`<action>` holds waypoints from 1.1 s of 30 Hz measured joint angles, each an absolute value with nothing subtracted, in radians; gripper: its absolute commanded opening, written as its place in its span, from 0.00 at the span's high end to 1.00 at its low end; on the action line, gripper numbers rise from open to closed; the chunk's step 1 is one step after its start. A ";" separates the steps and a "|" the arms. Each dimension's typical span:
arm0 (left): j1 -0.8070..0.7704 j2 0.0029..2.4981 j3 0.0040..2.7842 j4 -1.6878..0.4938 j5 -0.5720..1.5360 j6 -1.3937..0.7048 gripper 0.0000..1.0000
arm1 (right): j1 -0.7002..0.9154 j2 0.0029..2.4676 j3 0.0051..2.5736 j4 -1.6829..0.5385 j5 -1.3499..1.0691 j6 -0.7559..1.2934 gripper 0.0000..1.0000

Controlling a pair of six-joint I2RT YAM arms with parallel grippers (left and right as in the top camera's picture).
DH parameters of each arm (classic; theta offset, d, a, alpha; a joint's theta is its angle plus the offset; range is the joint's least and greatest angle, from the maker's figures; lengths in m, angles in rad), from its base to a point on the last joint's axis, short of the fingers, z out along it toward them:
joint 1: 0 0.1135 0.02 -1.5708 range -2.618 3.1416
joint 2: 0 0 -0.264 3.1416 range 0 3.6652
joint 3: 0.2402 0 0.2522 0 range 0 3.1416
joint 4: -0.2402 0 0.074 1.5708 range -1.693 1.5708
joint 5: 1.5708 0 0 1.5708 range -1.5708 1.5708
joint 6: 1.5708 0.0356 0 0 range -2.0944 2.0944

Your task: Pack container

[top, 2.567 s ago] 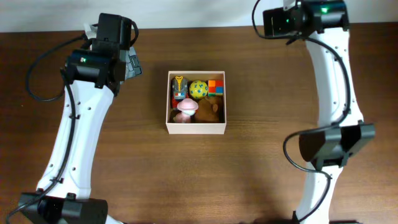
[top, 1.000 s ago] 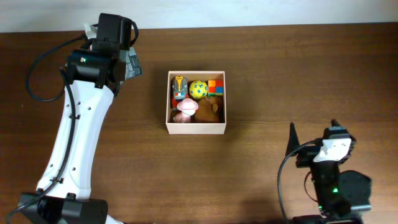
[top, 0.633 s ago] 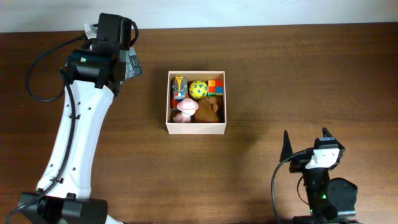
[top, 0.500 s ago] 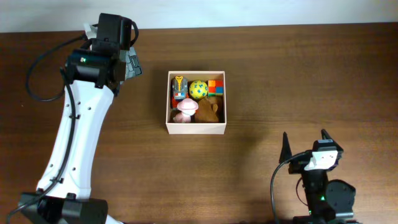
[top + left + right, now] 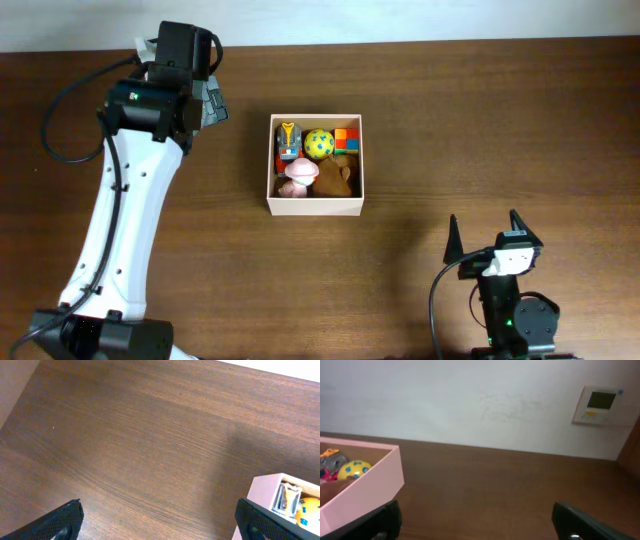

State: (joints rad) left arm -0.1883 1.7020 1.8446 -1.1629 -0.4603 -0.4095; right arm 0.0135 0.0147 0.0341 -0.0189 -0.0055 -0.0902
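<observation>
Left gripper (image 5: 212, 103): jaws spread wide, nothing between them. It sits above the dark brown wooden table (image 5: 450, 120), left of the far-left corner of the container and clear of it. In the left wrist view both black fingertips (image 5: 67, 519) sit at the lower frame edges with bare wood grain between them, and one corner of the box shows at lower right.

Right gripper (image 5: 484, 235): jaws also spread wide and empty. The arm is folded low at the near right edge of the table, well apart from the box. Its wrist camera looks level across the tabletop to a white wall carrying a small white wall panel with a screen (image 5: 597, 405).

Square shallow cream-walled open box, the container (image 5: 315, 207): rests flat near the table's middle, between the two arms.

Contents, packed close:
- yellow ball with blue-green spots (image 5: 319, 143)
- orange, red and blue block (image 5: 347, 138)
- grey and yellow toy car (image 5: 288, 140)
- pink mushroom-shaped toy (image 5: 298, 175)
- brown plush piece (image 5: 338, 176)
</observation>
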 measured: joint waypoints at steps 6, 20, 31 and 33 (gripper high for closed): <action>-0.188 1.702 1.845 -1.163 -0.460 -0.410 0.01 | 0.014 0.015 0.012 -0.017 -0.006 -0.091 0.02; -0.188 1.702 1.845 -1.163 -0.460 -0.410 0.01 | 0.014 0.014 0.012 -0.074 -0.005 -0.154 0.01; -0.189 1.702 1.845 -1.163 -0.460 -0.410 0.01 | 0.014 0.014 0.012 -0.074 -0.005 -0.162 0.01; -0.189 1.702 1.845 -1.163 -0.460 -0.410 0.01 | 0.014 0.014 0.012 -0.074 -0.005 -0.162 0.01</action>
